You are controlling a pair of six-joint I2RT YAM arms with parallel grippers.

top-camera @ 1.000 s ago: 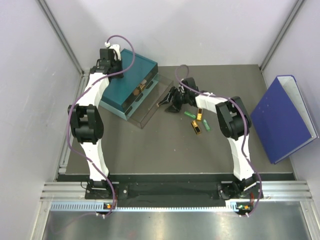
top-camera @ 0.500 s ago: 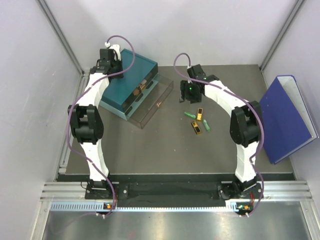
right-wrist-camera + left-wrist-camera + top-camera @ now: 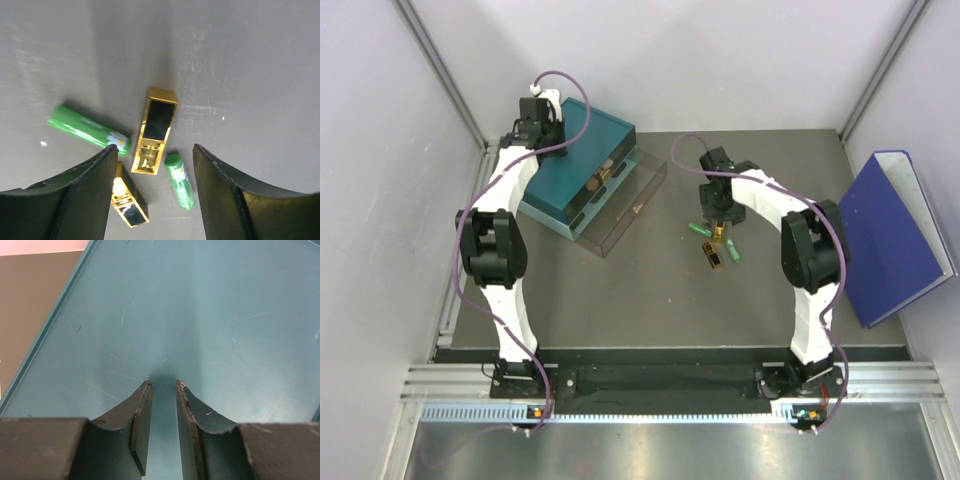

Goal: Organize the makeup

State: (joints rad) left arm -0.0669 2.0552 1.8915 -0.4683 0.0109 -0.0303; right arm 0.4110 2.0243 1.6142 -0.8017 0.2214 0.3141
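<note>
Dark table (image 3: 650,300): at eleven o'clock, one small gold item (image 3: 638,208) is seen in the clear drawer (image 3: 608,238) of the teal box (image 3: 582,135). The left gripper (image 3: 163,385) is held slightly parted, empty; the right gripper (image 3: 155,149) is spread over makeup (image 3: 87,129).

The gold and black rectangular lipstick case (image 3: 155,131) looks like polished metal: the gold frame is glossy, almost like a mirror, and the black panel is shiny too. The second gold and black case (image 3: 129,201) has the same finish. The long green round tube (image 3: 89,129) and the short green round tube (image 3: 180,181) are smooth, glossy plastic. The dark grey bench (image 3: 250,75) is matt, with pale scuff marks. The teal flat box top (image 3: 200,315) is smooth hard plastic with a soft sheen and many fine scratches. The jaws of the left gripper (image 3: 163,384) are black matt plastic, rough and chipped at the edges.
</note>
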